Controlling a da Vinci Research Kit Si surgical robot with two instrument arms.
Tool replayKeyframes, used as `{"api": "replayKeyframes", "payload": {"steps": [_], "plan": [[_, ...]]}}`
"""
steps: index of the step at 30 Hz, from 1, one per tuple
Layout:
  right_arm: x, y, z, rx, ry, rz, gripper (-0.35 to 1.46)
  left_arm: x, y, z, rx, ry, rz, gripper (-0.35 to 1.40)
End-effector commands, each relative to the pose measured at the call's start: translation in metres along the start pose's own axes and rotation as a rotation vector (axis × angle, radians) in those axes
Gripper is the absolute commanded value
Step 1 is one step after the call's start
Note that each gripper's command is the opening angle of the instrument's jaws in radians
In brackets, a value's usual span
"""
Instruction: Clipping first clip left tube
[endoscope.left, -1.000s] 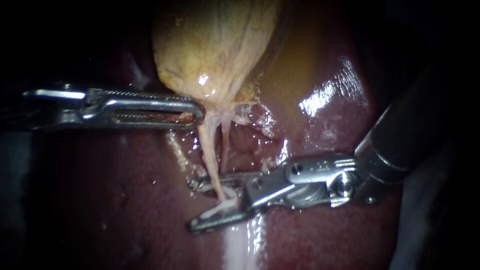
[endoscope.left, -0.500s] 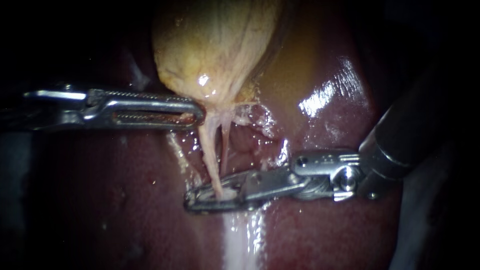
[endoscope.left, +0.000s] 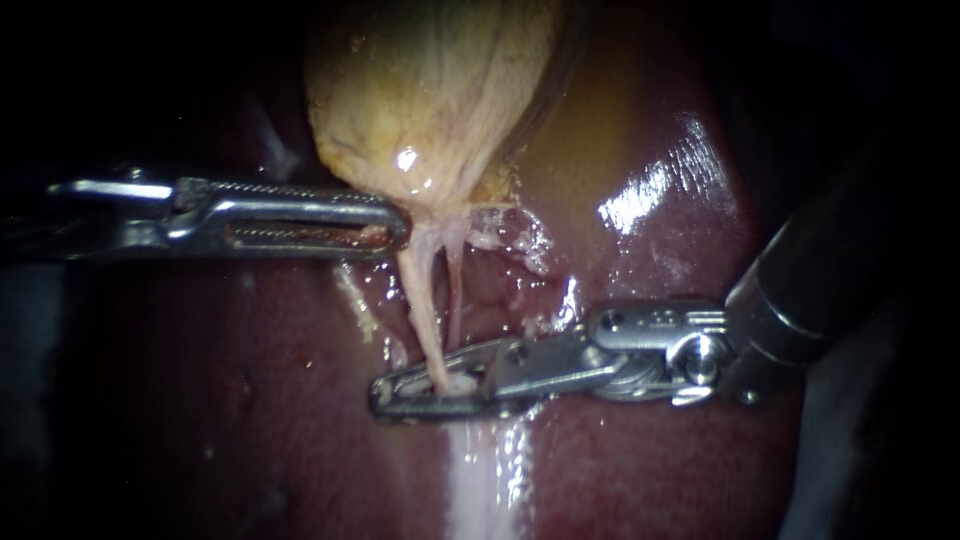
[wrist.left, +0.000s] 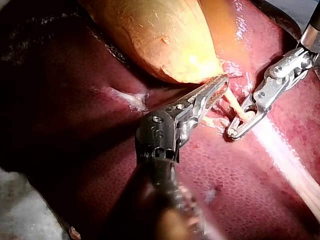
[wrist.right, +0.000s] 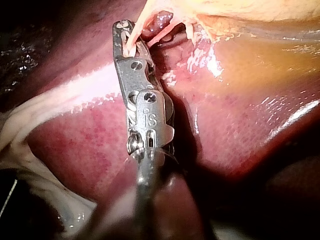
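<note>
The right instrument (endoscope.left: 425, 388) has its jaws pressed nearly together across the left tube (endoscope.left: 420, 300). One jaw lies on the tube's near side and one on its far side, and both touch it low down, where the tube meets the liver (endoscope.left: 650, 450). A whitish bit shows in the slot between the jaws; whether it is a clip or tube tissue cannot be told. The right wrist view shows the same grip: the right instrument (wrist.right: 123, 30) closes around the left tube (wrist.right: 144, 17), which runs on ahead of it.

Just right of the left tube a thinner right tube (endoscope.left: 455, 290) runs alongside, not between the jaws. Both tubes rise to the narrow end of the gallbladder (endoscope.left: 430, 90).

The left instrument (endoscope.left: 395, 225) lies level, coming in from the left. Its long slotted jaws are close together and pinch the gallbladder's narrow end at their tip. In the left wrist view the left instrument (wrist.left: 219, 86) holds just under the gallbladder (wrist.left: 165, 30), and the right instrument (wrist.left: 234, 131) sits near it, clamped on the left tube (wrist.left: 232, 102).

A pale band (endoscope.left: 470, 490) runs toward the near side on the liver from under the right instrument's jaws — glossy and wet.
</note>
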Motion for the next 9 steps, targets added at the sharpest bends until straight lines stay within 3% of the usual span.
{"api": "replayKeyframes", "payload": {"steps": [1,9], "plan": [[-0.0001,0.0000,0.0001,0.000,-0.001,-0.001,-0.35,0.0000,0.0000,0.0000,0.000,0.000,0.000,-0.35],[-0.0001,0.0001,0.0000,0.003,-0.001,-0.002,-0.35,0.0000,-0.0001,0.0000,0.000,0.000,0.000,-0.35]]}}
